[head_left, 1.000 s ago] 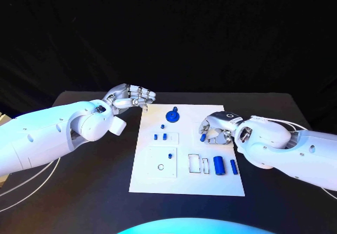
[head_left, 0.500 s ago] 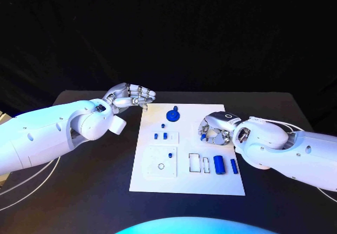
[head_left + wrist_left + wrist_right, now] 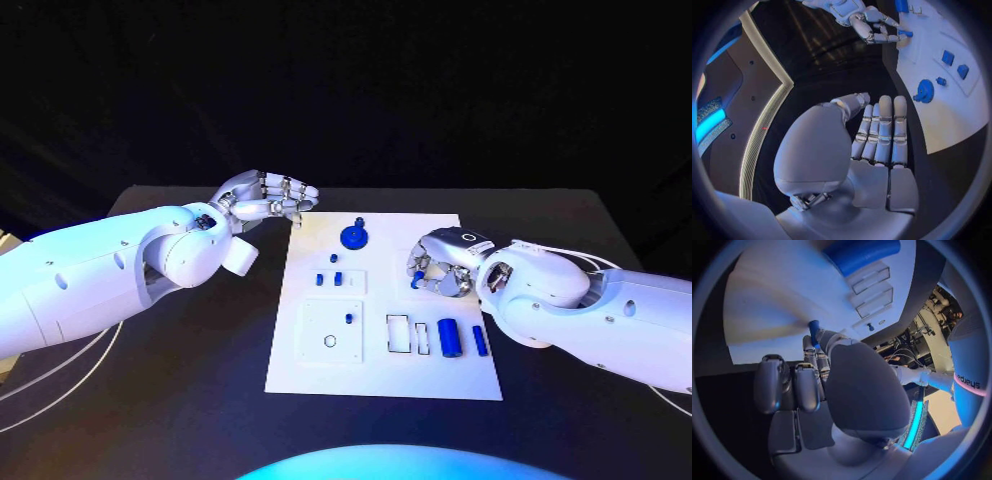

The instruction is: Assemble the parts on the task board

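Observation:
The white task board [image 3: 382, 375] lies in the middle of the black table. My right hand [image 3: 443, 264] hovers over the board's right side and pinches a small blue part [image 3: 417, 278] between thumb and finger; the right wrist view shows that part [image 3: 814, 331] at the fingertips just above the board [image 3: 767, 305]. My left hand [image 3: 268, 197] hangs by the board's far left corner with its fingers curled and nothing in them. A blue round knob [image 3: 353, 238] stands near the far edge. Two blue cylinders [image 3: 450, 338] lie at the near right, beside two empty slots [image 3: 398, 333].
Small blue pieces [image 3: 330, 280] sit in a square block left of centre, and a tiny peg [image 3: 351, 320] stands in the plate below it. Bare black table [image 3: 173, 380] surrounds the board. In the left wrist view the right hand [image 3: 873, 27] reaches over the board [image 3: 954, 115].
My right hand has stayed over the board's right side and just closed on the small blue part. The left hand has stayed where it was.

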